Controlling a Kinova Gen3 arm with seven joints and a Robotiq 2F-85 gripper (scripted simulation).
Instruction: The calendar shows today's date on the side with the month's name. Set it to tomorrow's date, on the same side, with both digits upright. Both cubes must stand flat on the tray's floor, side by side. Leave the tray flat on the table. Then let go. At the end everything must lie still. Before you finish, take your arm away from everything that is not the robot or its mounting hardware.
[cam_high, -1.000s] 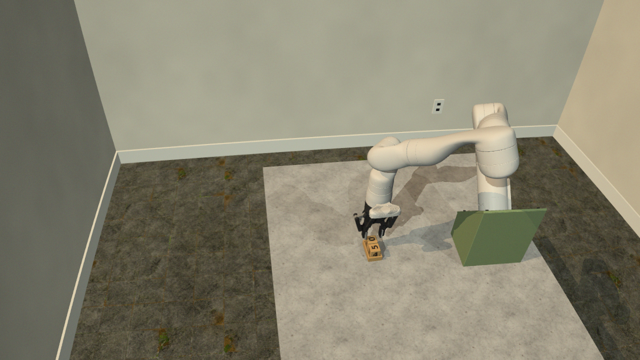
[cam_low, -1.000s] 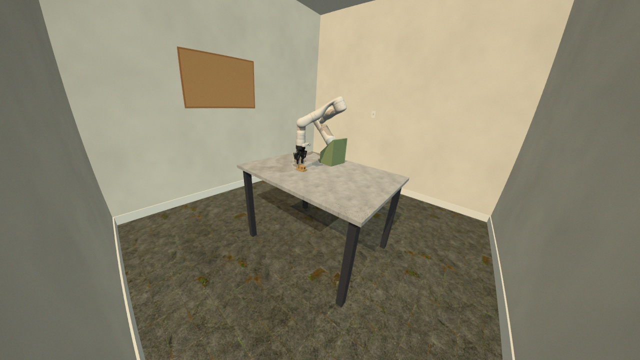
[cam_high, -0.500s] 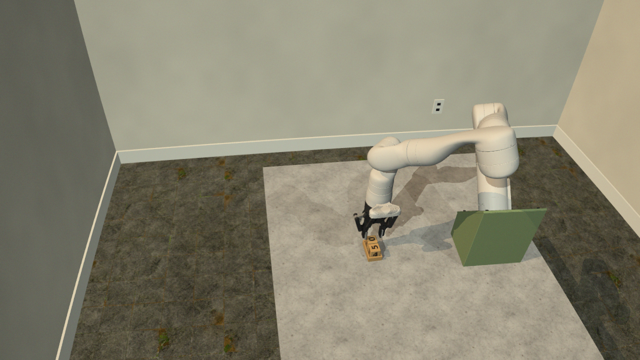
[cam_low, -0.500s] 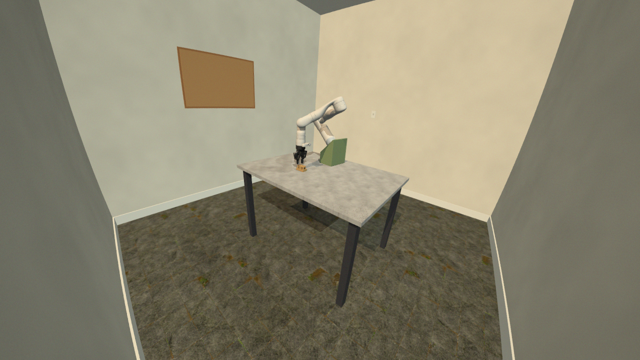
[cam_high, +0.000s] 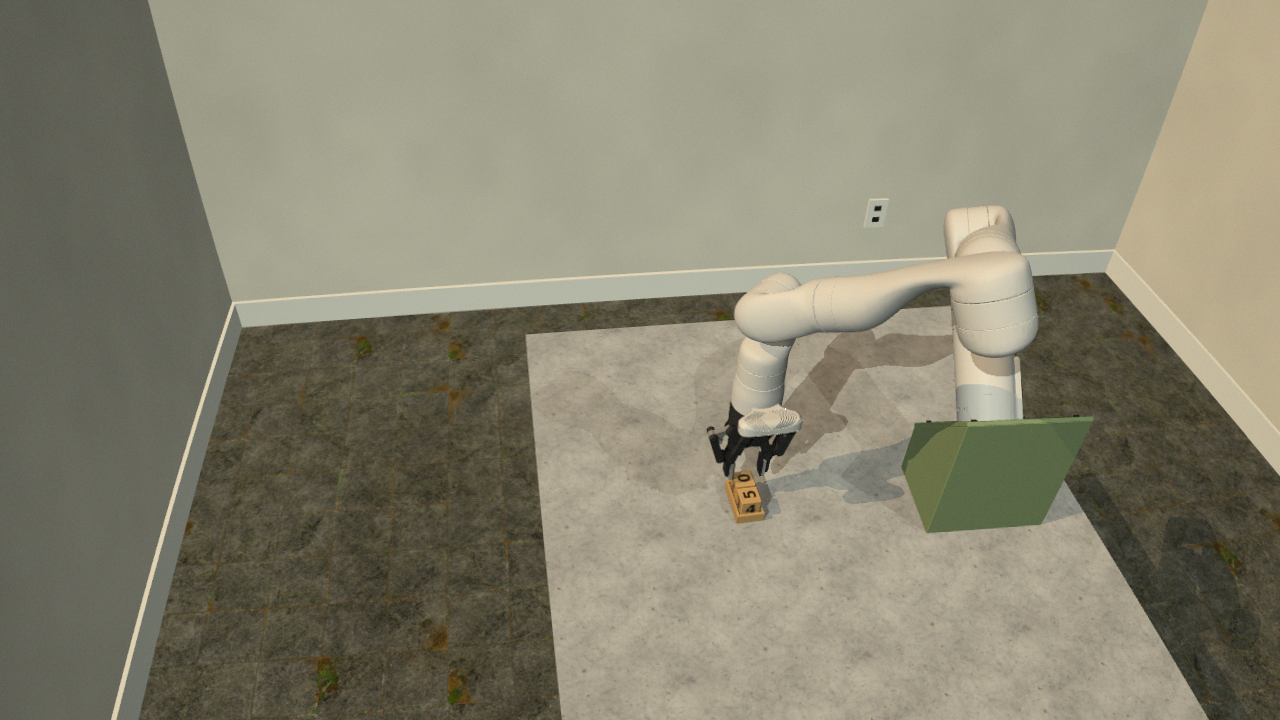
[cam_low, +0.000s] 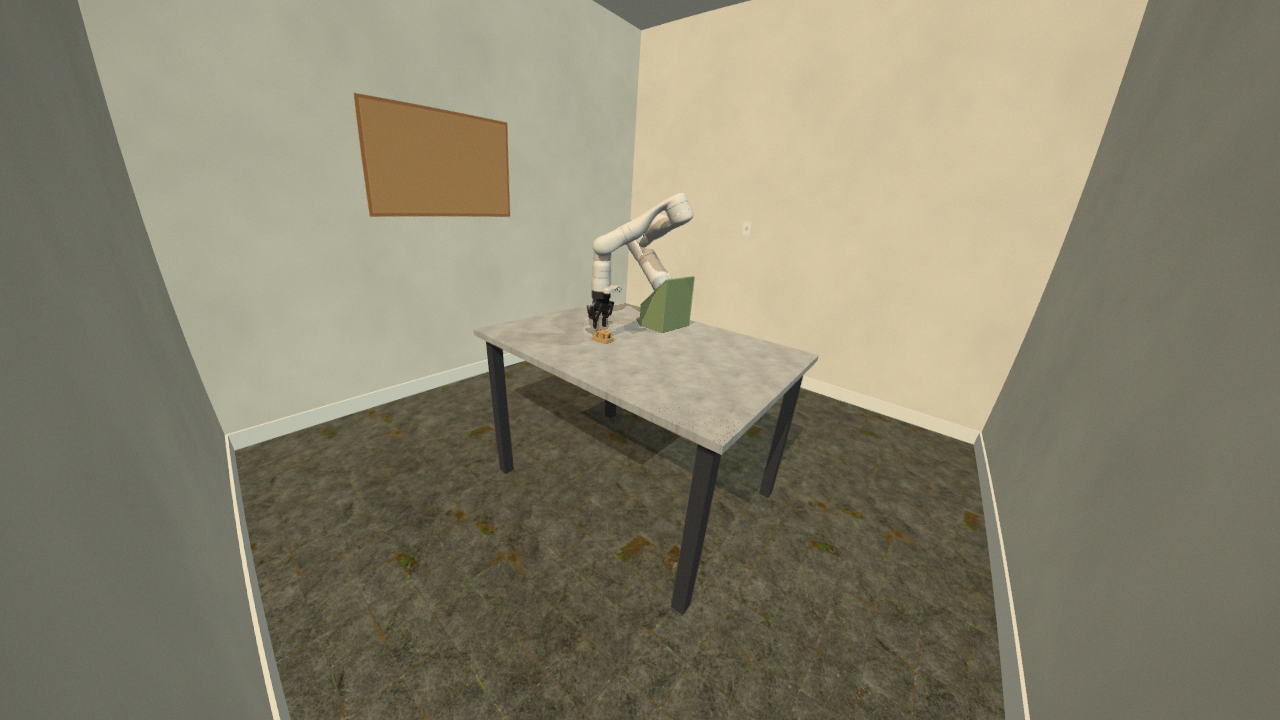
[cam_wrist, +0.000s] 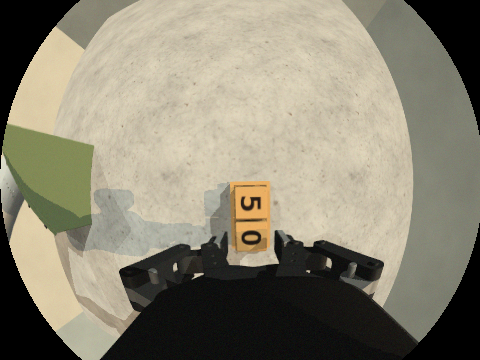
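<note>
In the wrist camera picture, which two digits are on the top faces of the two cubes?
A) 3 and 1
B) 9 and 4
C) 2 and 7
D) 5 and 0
D: the two cubes in front of the open hand show a 5 and a 0 on top.
</note>
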